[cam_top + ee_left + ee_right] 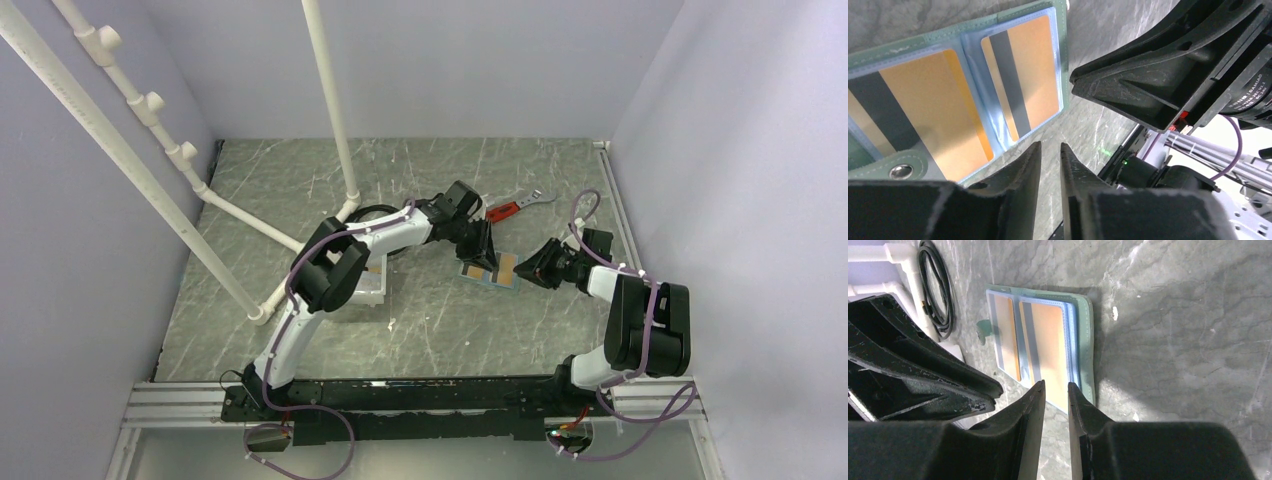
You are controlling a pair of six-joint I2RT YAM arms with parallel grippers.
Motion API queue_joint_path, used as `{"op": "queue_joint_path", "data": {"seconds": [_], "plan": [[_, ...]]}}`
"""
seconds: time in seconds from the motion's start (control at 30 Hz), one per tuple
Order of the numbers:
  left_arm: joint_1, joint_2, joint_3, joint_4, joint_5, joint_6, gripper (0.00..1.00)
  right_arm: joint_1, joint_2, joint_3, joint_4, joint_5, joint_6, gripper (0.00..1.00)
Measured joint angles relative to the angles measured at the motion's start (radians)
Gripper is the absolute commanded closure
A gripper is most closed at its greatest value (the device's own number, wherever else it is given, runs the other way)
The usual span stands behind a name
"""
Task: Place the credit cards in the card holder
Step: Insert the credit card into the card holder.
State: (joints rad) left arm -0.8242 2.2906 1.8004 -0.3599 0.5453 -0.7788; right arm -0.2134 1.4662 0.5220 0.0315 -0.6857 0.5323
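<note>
From the top view, you had the card holder (pixel 490 272) lying open on the table (pixel 450 330), gold credit cards (pixel 506 268) showing in its pockets. Your left gripper (pixel 487 252) hung just behind the card holder and your right gripper (pixel 530 268) sat just to its right, both close to it. A red-handled wrench (pixel 518 205) lay beyond the card holder, apart from it.

From the left wrist, the card holder (pixel 878 55) filled the upper left, spread flat, with two gold credit cards (pixel 1033 70) behind its translucent blue pockets, each crossed by a dark stripe. Your left gripper (pixel 1050 146) stood just off the card holder's near edge. Its jaws were almost pressed together, a thin slit between them showing only table, nothing pinched. The right gripper's black fingers (pixel 1148 85) loomed just beside the card holder.

From the right wrist, the card holder (pixel 1089 340) lay straight ahead with the same credit cards (pixel 1048 345) tucked in. Your right gripper (pixel 1055 385) had its tips at the card holder's near edge, jaws narrowly parted. You could not tell whether they nipped that edge or merely hovered above it. A black cable (pixel 940 290) lay coiled past the card holder's far side.
</note>
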Motion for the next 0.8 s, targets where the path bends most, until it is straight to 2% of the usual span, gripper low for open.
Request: {"op": "queue_joint_path", "data": {"seconds": [0.3, 0.67, 0.8], "plan": [[0.008, 0.050, -0.019, 0.035, -0.001, 0.007, 0.88, 0.000, 0.009, -0.010, 0.009, -0.023, 0.000, 0.73], [0.026, 0.067, -0.067, 0.106, 0.035, -0.006, 0.91, 0.006, 0.040, -0.010, 0.021, -0.031, 0.001, 0.72], [0.029, 0.067, -0.077, 0.123, 0.045, -0.012, 0.92, 0.011, 0.037, -0.011, 0.024, -0.032, 0.000, 0.67]]}}
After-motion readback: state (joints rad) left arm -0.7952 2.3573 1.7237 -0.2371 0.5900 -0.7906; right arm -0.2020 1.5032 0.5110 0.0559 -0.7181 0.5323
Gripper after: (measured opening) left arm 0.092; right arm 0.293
